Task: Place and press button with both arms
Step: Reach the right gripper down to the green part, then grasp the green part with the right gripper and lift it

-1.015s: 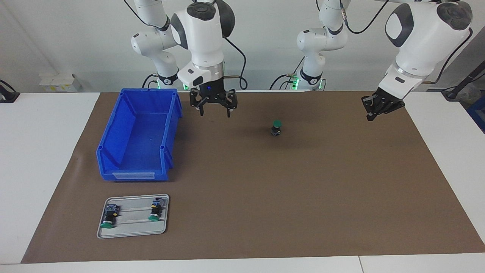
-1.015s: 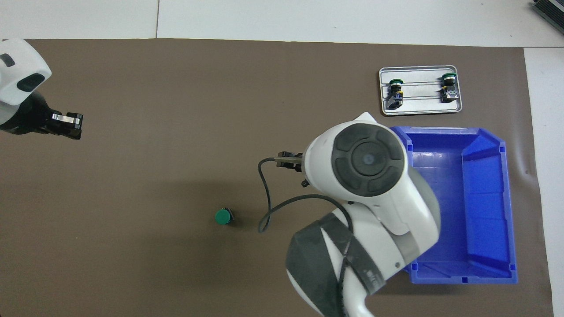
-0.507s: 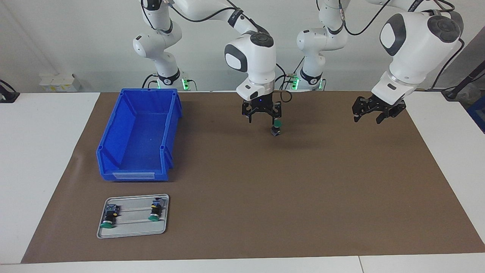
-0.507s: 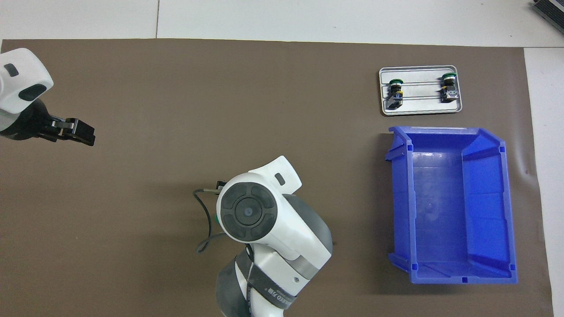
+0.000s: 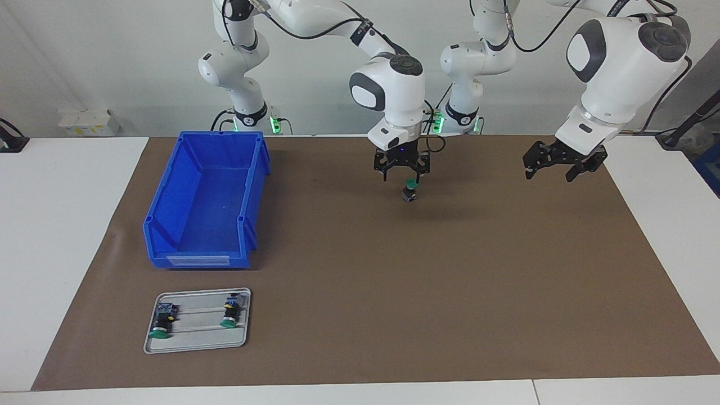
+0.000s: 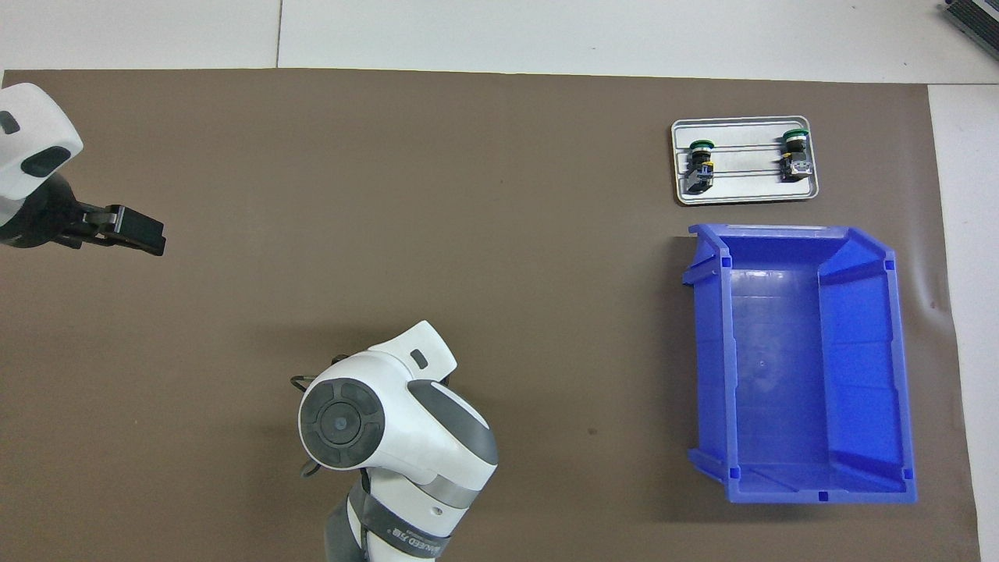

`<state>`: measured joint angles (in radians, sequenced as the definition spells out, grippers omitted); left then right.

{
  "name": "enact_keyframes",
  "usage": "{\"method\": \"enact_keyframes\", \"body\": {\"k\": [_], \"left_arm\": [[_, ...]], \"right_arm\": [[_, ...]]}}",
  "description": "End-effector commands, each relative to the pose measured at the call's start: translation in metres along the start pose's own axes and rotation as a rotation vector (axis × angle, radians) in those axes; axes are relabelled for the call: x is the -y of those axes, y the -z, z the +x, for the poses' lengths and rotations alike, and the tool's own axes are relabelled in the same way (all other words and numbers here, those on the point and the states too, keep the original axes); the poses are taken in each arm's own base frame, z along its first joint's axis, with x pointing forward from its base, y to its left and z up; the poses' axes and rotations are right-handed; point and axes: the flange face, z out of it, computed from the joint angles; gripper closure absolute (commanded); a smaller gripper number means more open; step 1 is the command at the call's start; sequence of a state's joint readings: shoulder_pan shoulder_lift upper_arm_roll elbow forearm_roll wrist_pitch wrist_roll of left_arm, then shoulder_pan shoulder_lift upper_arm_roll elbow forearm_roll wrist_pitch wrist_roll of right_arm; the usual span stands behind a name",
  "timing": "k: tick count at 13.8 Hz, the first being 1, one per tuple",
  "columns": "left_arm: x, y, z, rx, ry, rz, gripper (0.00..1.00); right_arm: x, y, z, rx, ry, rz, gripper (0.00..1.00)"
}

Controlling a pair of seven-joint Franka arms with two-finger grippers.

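A button (image 5: pixel 410 188) with a green cap stands upright on the brown mat, toward the robots' edge. My right gripper (image 5: pixel 403 178) hangs just over it, open. The cap sits under the fingertip (image 5: pixel 419 179) toward the left arm's end rather than midway between the two, and I cannot tell whether they touch. In the overhead view the right arm's wrist (image 6: pixel 343 425) hides the button and that gripper. My left gripper (image 5: pixel 548 173) (image 6: pixel 148 238) hovers open and empty over the mat toward the left arm's end, well apart from the button.
An empty blue bin (image 5: pixel 256 191) (image 6: pixel 710 359) stands toward the right arm's end. Farther from the robots than the bin lies a grey tray (image 5: pixel 197 318) (image 6: pixel 745 183) with two more green-capped buttons (image 5: pixel 161 325) (image 6: pixel 700 164) on their sides.
The right arm swung from beside the bin to above the button. The left gripper opened from shut and shifted slightly toward the middle.
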<state>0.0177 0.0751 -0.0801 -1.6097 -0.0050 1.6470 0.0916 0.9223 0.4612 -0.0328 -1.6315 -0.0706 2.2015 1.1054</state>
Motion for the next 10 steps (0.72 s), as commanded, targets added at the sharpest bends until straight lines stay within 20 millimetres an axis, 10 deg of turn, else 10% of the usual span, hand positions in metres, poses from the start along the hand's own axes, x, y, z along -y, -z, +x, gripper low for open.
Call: {"method": "enact_keyframes", "body": {"k": [1, 6, 10], "left_arm": [[-0.001, 0.001, -0.007, -0.024, -0.004, 0.022, 0.0], [0.0, 0.013, -0.015, -0.031, 0.007, 0.024, 0.0], [-0.001, 0.013, -0.015, -0.031, 0.005, 0.025, 0.0]], "right_arm": [[0.011, -0.011, -0.007, -0.019, 0.014, -0.008, 0.08], [0.008, -0.028, -0.018, -0.009, 0.034, -0.042, 0.13], [0.007, -0.028, -0.018, -0.007, 0.036, -0.051, 0.38]]}}
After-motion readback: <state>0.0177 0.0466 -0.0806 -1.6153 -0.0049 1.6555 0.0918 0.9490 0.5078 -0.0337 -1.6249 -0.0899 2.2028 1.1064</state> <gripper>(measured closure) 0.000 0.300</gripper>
